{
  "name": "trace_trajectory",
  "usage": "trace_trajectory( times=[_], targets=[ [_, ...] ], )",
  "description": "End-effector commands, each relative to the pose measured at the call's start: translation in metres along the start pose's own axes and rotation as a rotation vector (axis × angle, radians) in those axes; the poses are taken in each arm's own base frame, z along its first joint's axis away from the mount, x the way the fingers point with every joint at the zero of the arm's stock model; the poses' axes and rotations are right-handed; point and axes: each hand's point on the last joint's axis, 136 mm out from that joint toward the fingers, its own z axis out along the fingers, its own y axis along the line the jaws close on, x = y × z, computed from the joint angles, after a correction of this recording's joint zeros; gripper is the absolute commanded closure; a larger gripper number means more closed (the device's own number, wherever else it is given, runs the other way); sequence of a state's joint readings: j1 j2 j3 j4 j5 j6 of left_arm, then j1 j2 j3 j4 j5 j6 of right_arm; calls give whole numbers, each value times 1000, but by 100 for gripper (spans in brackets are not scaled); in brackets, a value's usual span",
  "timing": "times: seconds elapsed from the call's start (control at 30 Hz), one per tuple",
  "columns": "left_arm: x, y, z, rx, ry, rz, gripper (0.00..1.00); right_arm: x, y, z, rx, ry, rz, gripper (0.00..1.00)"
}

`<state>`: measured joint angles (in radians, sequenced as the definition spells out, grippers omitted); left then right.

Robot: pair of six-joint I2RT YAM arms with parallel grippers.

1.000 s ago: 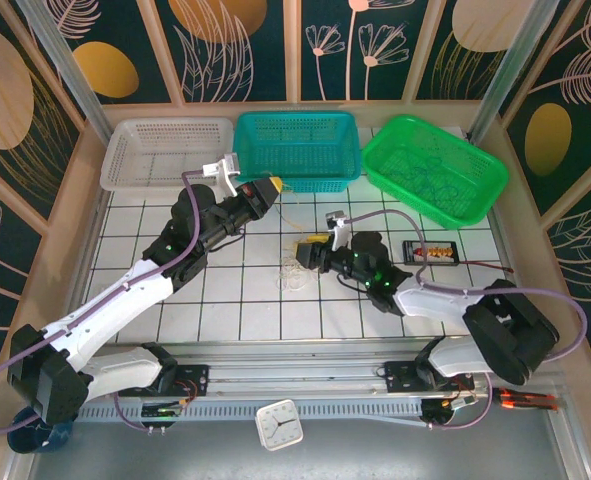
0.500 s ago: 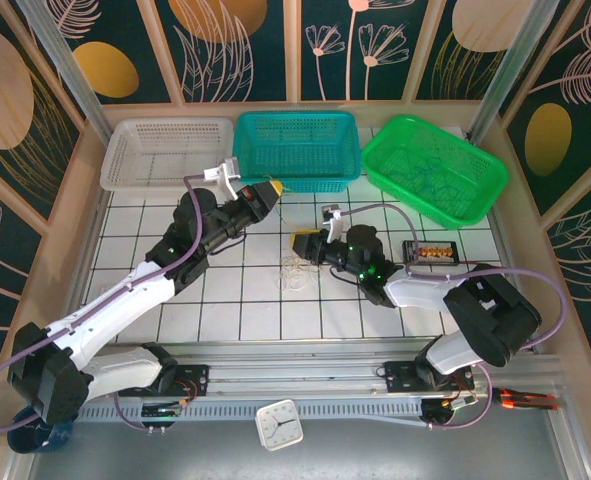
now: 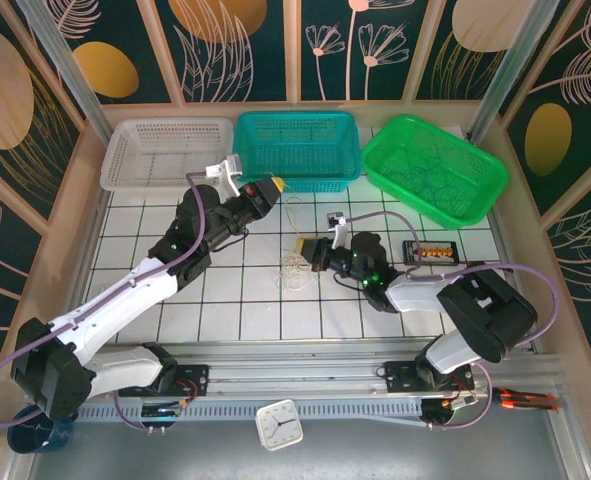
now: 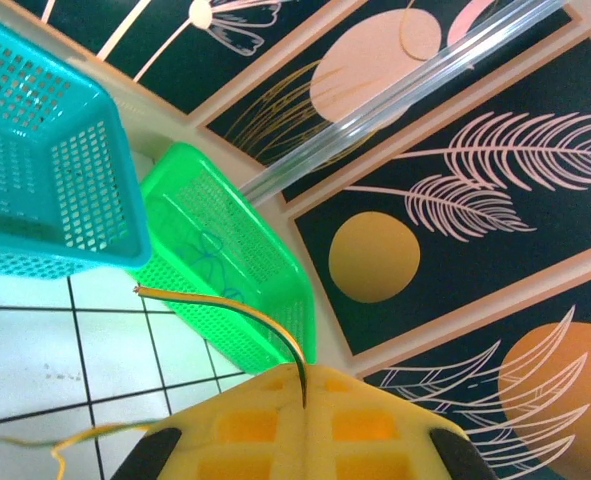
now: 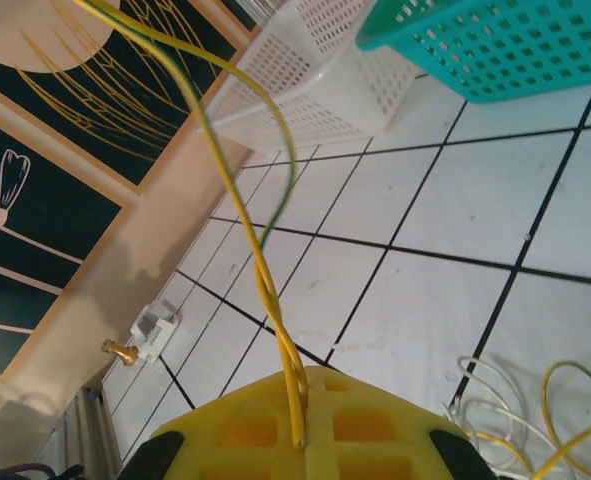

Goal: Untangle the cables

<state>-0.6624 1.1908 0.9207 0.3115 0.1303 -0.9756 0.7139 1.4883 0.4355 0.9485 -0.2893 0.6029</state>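
A small tangle of whitish and yellow cables (image 3: 293, 270) lies on the white tiled table, just left of and below my right gripper (image 3: 309, 246). A thin yellow-green cable (image 3: 293, 212) runs up from it to my left gripper (image 3: 274, 187), which hangs in front of the teal basket. In the left wrist view, my left gripper (image 4: 305, 385) is shut on that cable (image 4: 225, 305), whose free end sticks out to the left. In the right wrist view, my right gripper (image 5: 300, 400) is shut on twisted yellow strands (image 5: 265, 280); white loops (image 5: 495, 400) lie at lower right.
Three baskets line the far edge: white (image 3: 165, 150), teal (image 3: 297, 150) and green (image 3: 435, 170), the green one with thin blue wires inside. A small black device (image 3: 432, 251) lies behind the right arm. A clock (image 3: 278, 425) sits at the near rail.
My right gripper has gone from open to shut, now pinching the yellow cable above the tangle. The left arm holds nearly still with its cable end.
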Motion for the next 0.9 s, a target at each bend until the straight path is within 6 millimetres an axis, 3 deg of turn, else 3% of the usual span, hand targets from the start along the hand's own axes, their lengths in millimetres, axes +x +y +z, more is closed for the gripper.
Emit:
trace_trajectory(
  times=[0.0, 0.07, 0.2, 0.33, 0.43, 0.5, 0.67, 0.87],
  targets=[
    [-16, -18, 1, 36, -44, 36, 100, -3, 1, -3, -21, -34, 13, 98],
    [-26, -34, 1, 70, -61, 42, 100, -2, 0, -3, -24, -36, 21, 92],
    [-25, -36, 3, 77, -53, 37, 100, -2, 3, -2, -31, -36, 19, 95],
    [-24, -34, 3, 72, -52, 37, 100, -2, 1, -1, -26, -32, 20, 88],
    [-25, -35, 2, 73, -57, 43, 100, 1, 1, 0, -29, -26, 20, 100],
    [-30, -37, 2, 69, -70, 54, 100, 3, -2, 0, -21, -23, 21, 100],
    [-57, -36, 0, 50, -115, 82, 100, 9, -14, -9, 25, -32, 39, 100],
    [-113, -25, -10, -22, -214, 164, 100, 8, -25, -28, 78, -70, 51, 100]
  ],
)
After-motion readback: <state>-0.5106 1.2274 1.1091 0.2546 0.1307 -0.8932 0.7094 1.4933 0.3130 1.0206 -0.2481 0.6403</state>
